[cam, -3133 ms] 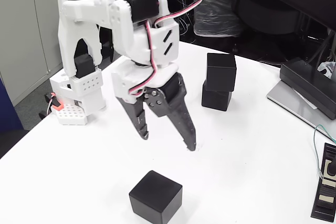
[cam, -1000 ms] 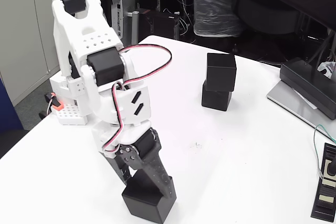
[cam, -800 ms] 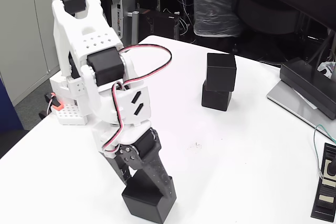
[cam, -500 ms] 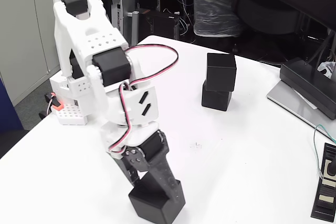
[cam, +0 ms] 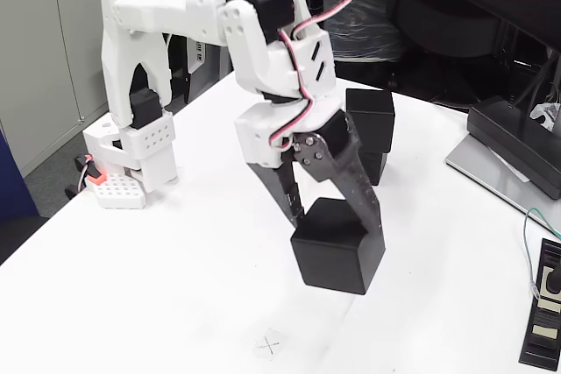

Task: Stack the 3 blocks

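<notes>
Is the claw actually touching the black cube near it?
Touching. In the fixed view the gripper has one finger pressed against the black cube's right side and the other against its left, holding it above the white table.

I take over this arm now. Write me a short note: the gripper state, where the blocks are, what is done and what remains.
Gripper: shut on the third block, held clear above the white table.
Other blocks: a two-block stack behind the arm, partly hidden by it.
Done: two blocks stacked, third one picked up.
Left: carry the held block over the stack, set it squarely on top, open and withdraw.
</notes>
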### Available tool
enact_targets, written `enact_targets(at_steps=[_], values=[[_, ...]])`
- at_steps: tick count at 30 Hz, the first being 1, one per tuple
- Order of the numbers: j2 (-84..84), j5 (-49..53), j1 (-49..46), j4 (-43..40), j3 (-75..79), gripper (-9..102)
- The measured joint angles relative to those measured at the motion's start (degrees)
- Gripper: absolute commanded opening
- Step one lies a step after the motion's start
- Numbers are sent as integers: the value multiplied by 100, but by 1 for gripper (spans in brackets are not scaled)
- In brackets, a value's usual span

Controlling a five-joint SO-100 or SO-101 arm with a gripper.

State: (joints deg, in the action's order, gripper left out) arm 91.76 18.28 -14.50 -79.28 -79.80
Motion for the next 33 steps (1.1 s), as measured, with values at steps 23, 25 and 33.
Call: enact_targets(at_steps=[23,25,33], values=[[0,-290,2162,-1151,2435,-1],[0,-545,2452,-1151,2435,-1],[114,-1371,3604,-1151,2435,-1]])
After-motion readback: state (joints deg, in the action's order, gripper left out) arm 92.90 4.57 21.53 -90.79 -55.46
